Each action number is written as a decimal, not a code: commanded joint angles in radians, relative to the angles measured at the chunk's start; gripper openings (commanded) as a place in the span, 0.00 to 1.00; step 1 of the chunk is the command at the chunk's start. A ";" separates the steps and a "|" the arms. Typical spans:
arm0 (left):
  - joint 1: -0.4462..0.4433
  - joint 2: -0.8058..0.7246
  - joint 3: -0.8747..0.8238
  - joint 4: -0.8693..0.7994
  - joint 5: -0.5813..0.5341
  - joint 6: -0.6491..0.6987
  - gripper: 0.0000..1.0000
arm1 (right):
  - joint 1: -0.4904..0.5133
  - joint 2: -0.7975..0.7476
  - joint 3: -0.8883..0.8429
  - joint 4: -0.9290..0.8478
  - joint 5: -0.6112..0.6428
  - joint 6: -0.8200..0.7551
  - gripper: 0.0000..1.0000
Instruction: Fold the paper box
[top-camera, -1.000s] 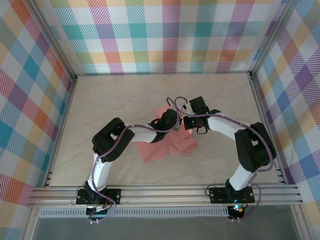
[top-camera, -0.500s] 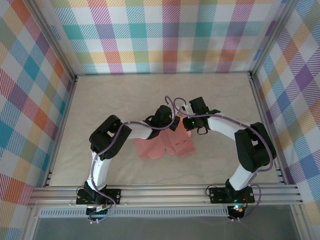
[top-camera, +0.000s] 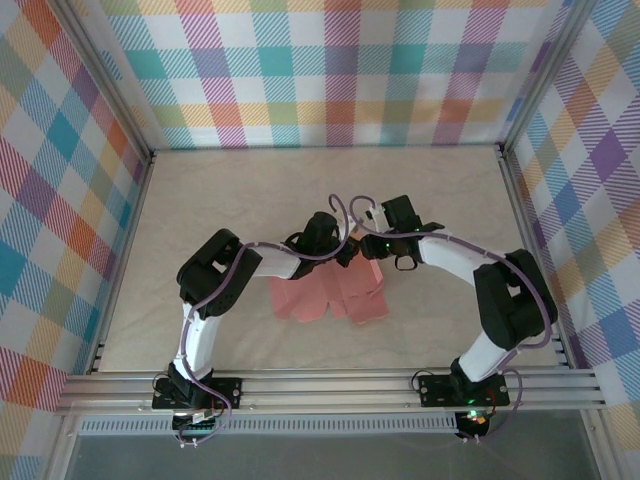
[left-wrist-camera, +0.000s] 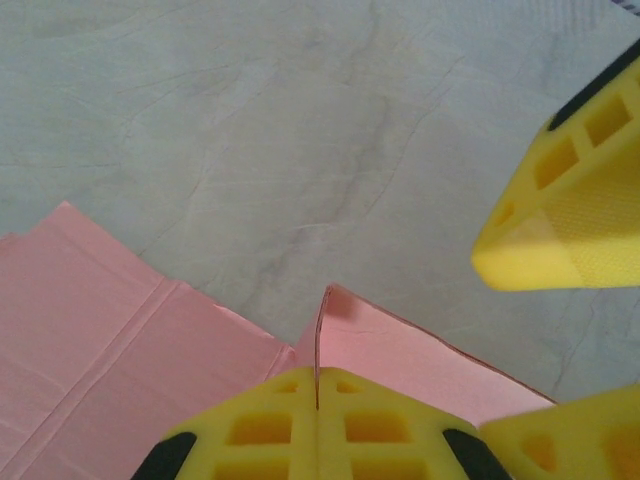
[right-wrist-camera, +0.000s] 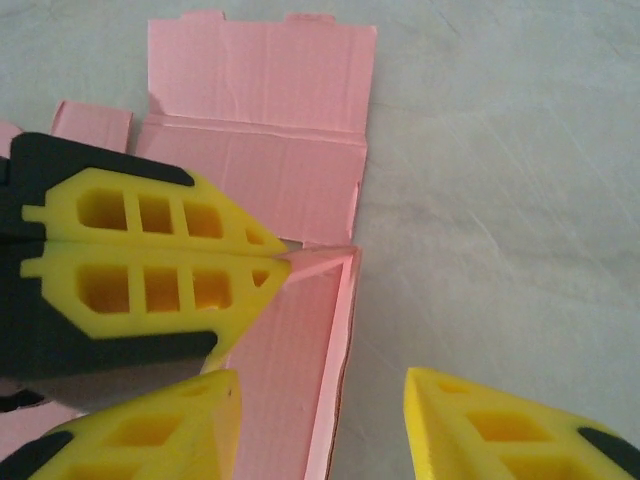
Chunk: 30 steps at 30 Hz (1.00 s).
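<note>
The paper box (top-camera: 322, 298) is a salmon-pink die-cut sheet lying mostly flat in the middle of the table. My left gripper (left-wrist-camera: 318, 372) is shut on a thin flap of it that stands upright at the sheet's far right corner. The right wrist view shows the same grip, the left gripper (right-wrist-camera: 285, 262) pinching the flap's corner above the paper box (right-wrist-camera: 260, 170). My right gripper (right-wrist-camera: 320, 385) is open, its fingers either side of the sheet's raised right edge strip without touching it. From above, the left gripper (top-camera: 343, 255) and right gripper (top-camera: 366, 252) meet at the sheet's far edge.
The table (top-camera: 230, 200) has a smooth, marble-patterned beige top, bare around the sheet. Plaid walls (top-camera: 330, 70) close in the back and both sides. An aluminium rail (top-camera: 330, 385) runs along the near edge by the arm bases.
My right gripper has opened and let go of the card. The sheet has settled flatter and shifted slightly left. The left gripper stays shut on the flap.
</note>
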 joint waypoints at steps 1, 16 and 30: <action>0.001 -0.009 -0.008 0.029 0.029 -0.012 0.05 | 0.000 -0.058 -0.043 0.014 0.002 0.084 0.47; 0.007 -0.012 -0.017 0.024 0.014 -0.010 0.06 | 0.038 -0.024 -0.095 0.004 0.041 0.145 0.26; 0.008 -0.009 -0.013 0.022 0.024 -0.010 0.07 | 0.050 -0.006 -0.094 -0.011 0.093 0.138 0.08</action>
